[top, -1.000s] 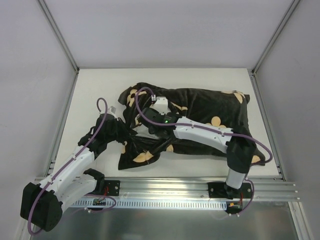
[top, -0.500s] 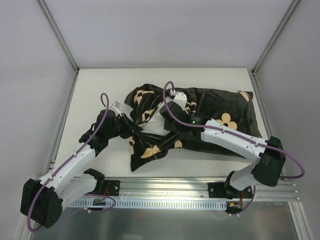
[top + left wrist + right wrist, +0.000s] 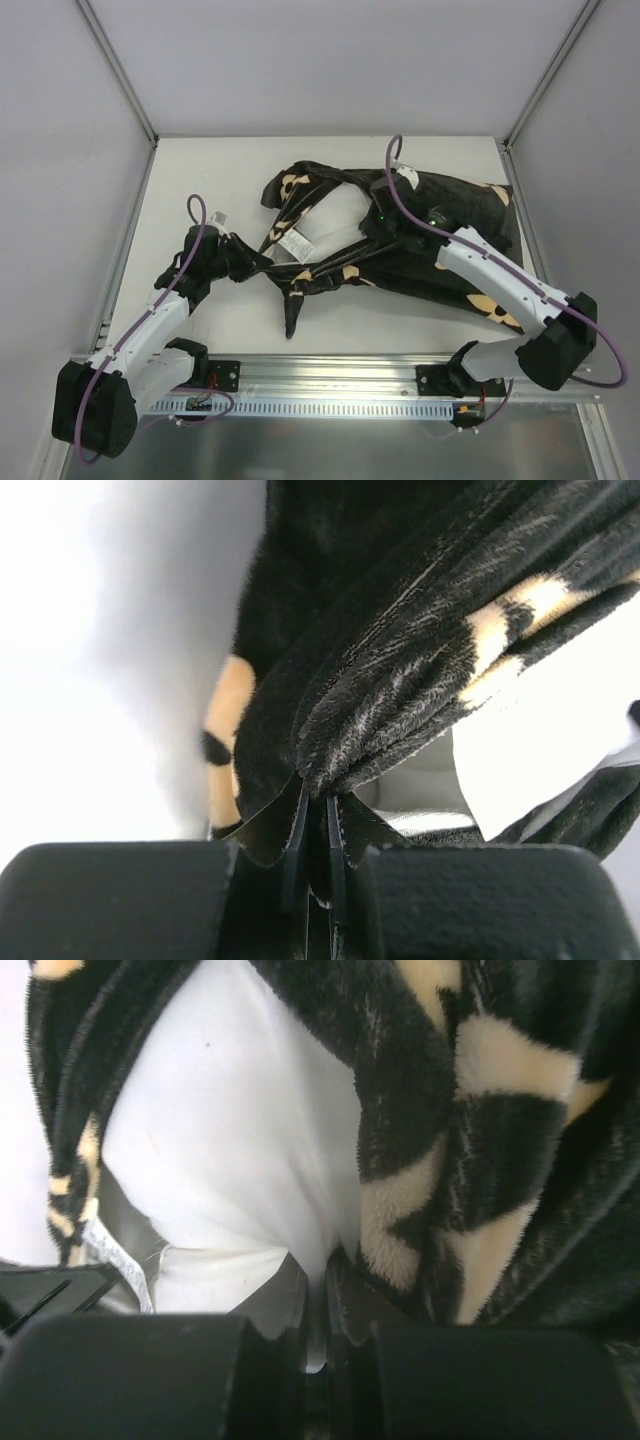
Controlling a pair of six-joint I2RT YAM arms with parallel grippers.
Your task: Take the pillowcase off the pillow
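Note:
The black pillowcase [image 3: 460, 210] with tan motifs lies across the middle of the table, its open end stretched toward the left. The white pillow [image 3: 330, 212] shows through that opening. My left gripper [image 3: 243, 262] is shut on a bunched edge of the pillowcase [image 3: 400, 660], which runs taut away from the left gripper [image 3: 318, 805]. My right gripper [image 3: 372, 228] reaches into the opening. In the right wrist view the right gripper [image 3: 318, 1295] pinches a fold of the white pillow [image 3: 230, 1140], with plush pillowcase [image 3: 480, 1160] beside it on the right.
A white sewn label [image 3: 293, 246] hangs at the pillowcase opening. The white table [image 3: 200, 170] is bounded by metal frame posts at its back corners. A metal rail [image 3: 330, 375] with both arm bases runs along the near edge.
My right gripper has moved right and toward the back with the pillow fold. My left gripper has stayed in place. The pillowcase mouth has stretched open and more white pillow shows.

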